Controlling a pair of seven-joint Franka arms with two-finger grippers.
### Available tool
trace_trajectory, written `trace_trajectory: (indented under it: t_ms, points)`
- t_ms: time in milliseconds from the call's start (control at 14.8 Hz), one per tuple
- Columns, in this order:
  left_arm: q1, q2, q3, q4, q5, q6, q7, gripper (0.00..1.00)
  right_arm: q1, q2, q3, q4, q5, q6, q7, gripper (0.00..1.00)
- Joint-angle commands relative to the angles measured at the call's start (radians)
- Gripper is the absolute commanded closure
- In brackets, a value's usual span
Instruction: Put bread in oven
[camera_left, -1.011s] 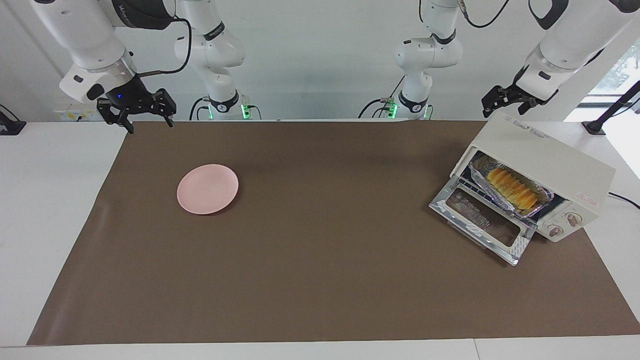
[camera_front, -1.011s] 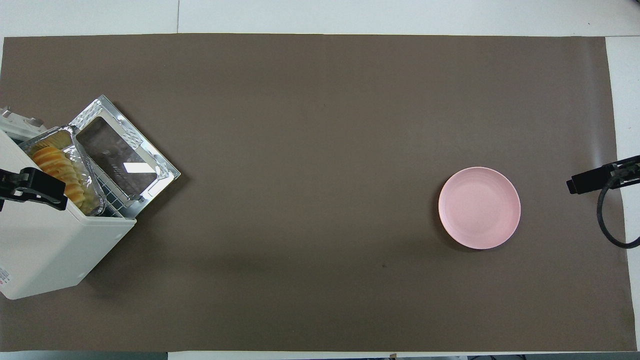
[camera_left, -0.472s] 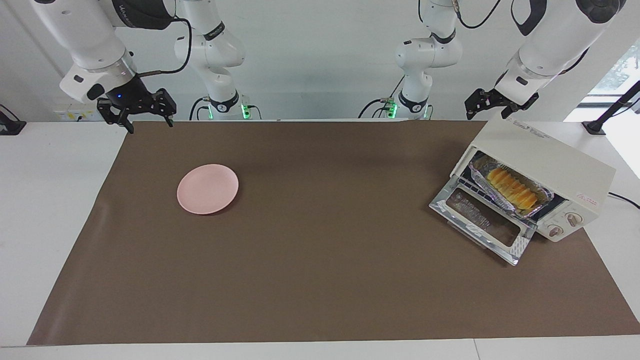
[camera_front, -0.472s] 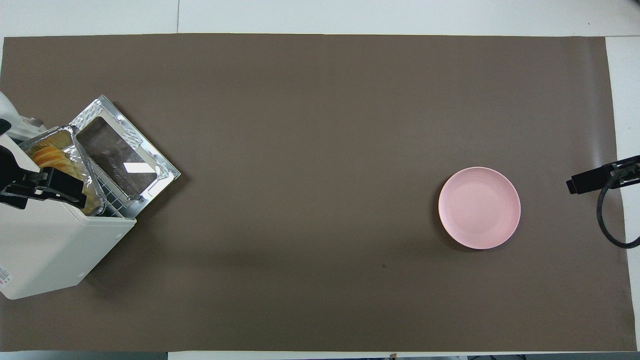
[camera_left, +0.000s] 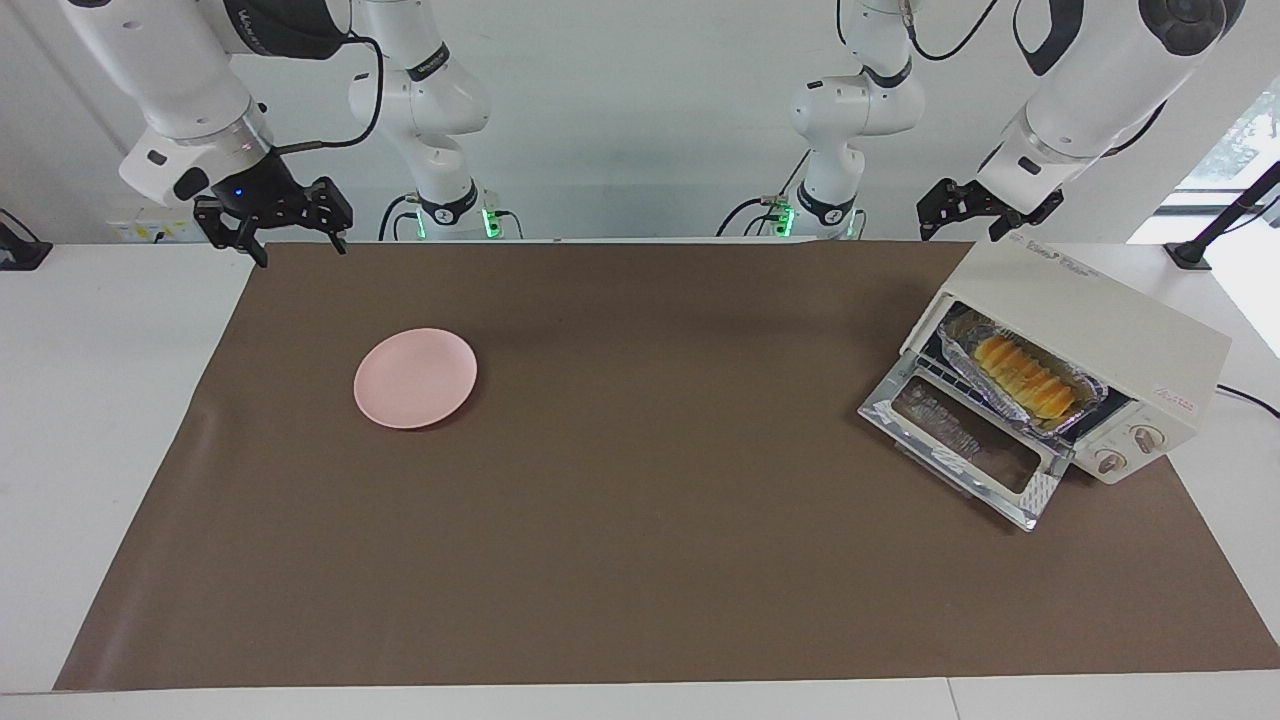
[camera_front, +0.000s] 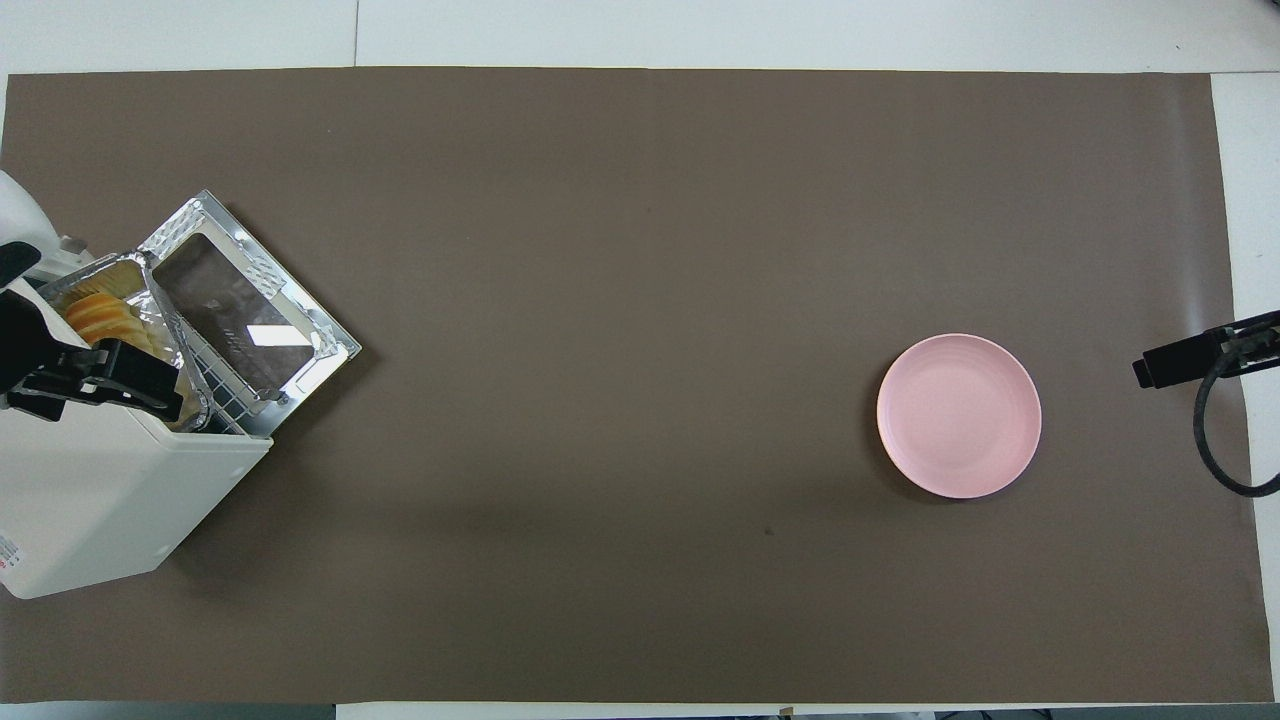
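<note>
1. Drifting toward the right arm's end since a second ago, the left hand (camera_left: 955, 212) now hangs over the boxy cream oven's (camera_left: 1090, 330) top corner, fingers spread, holding nothing.
2. Below that hand, the ridged yellow-orange bread (camera_left: 1025, 377) lies in a crinkled foil tray (camera_left: 960, 335) inside the oven, above the lowered glass door (camera_left: 960, 445).
3. Waiting unchanged, the right hand (camera_left: 290, 235) is spread and empty, the smooth round pink plate (camera_left: 415, 378) well apart from it on the bench's brown mat (camera_left: 640, 560).
</note>
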Motion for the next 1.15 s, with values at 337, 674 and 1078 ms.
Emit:
trace_trajectory:
  t_ms: [337,674,1078]
  points:
    - [0.014,-0.012,-0.005,-0.014,-0.01,0.042,0.015,0.0,-0.012,-0.014,0.011,-0.005,-0.01,-0.013,-0.017,0.0]
    - [0.01,-0.023,0.003,-0.045,-0.008,0.064,0.029,0.0,-0.012,-0.014,0.011,-0.005,-0.01,-0.013,-0.017,0.0]
    - [0.006,-0.015,0.004,-0.034,-0.007,0.07,0.013,0.0,-0.012,-0.014,0.009,-0.005,-0.01,-0.013,-0.017,0.0]
